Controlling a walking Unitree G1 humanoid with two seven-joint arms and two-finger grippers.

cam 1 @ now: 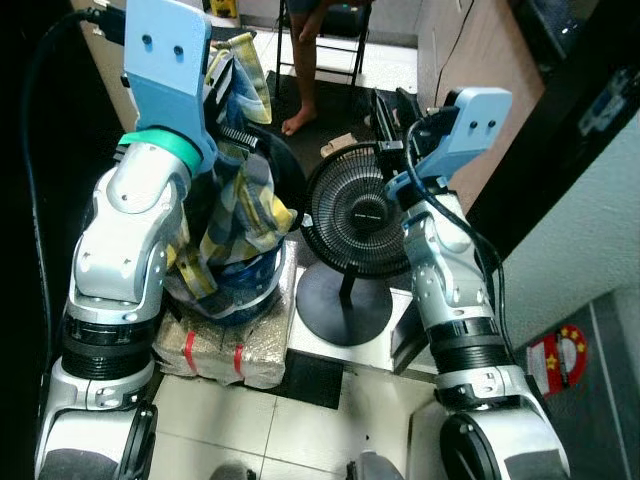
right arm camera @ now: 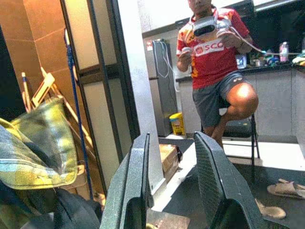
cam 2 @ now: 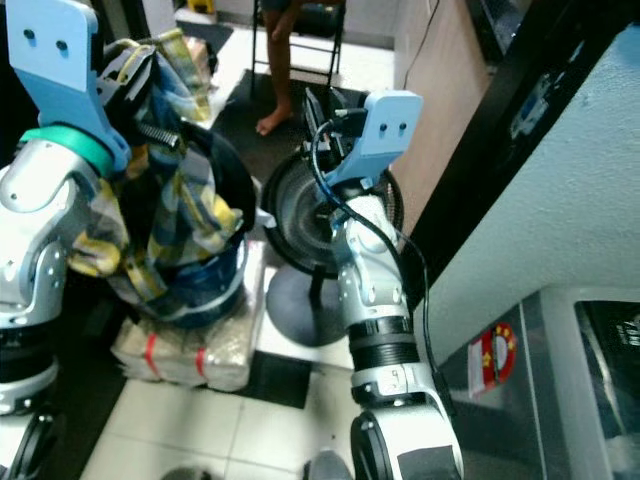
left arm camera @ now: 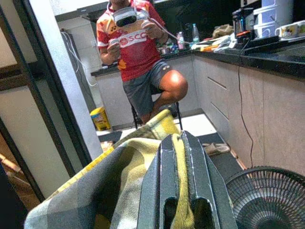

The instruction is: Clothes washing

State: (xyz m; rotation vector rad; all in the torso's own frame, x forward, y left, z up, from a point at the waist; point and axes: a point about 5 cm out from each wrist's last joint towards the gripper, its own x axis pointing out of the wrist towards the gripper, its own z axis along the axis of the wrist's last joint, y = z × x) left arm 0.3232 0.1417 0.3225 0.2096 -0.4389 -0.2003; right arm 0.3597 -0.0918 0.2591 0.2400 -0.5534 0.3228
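Clearly the left gripper (left arm camera: 183,157) is pinched tight on the yellow-and-grey plaid garment (cam 1: 240,200), which hangs from it straight down, its long axis near upright, with its lower end in the dark basket (cam 1: 285,170) that stands just beside the black floor fan (cam 1: 355,215); the basket rests on wrapped bundles (cam 1: 225,350). On the fan's other side the right gripper (right arm camera: 176,186) is raised with its fingers spread and empty, the cloth off to its side; so the left arm is the nearer, and I judge lifting the hem clear of the basket comes next.
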